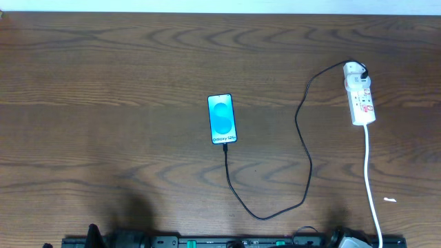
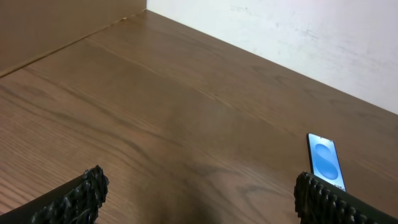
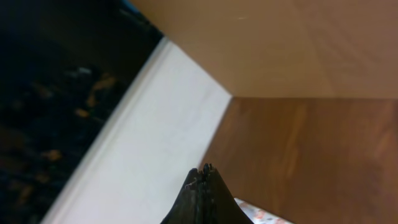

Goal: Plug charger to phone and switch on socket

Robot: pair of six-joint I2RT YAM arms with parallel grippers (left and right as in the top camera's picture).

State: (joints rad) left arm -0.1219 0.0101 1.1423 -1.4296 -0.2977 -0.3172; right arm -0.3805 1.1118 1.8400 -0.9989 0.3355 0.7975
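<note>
The phone (image 1: 222,118) lies flat mid-table, its light blue screen up; it also shows in the left wrist view (image 2: 325,162). The black charger cable (image 1: 303,138) runs from the phone's near edge, loops right and goes up to the white plug head (image 1: 355,69) seated in the far end of the socket (image 1: 361,100). My left gripper (image 2: 199,190) is open and empty, high over bare wood left of the phone. My right gripper (image 3: 204,168) is shut on nothing, and a white edge with red marks (image 3: 264,214) shows just behind it.
The socket's white cord (image 1: 372,186) runs down the right side to the table's front edge. A small white scrap (image 1: 390,200) lies right of it. A pale wall (image 2: 298,37) borders the far side of the table.
</note>
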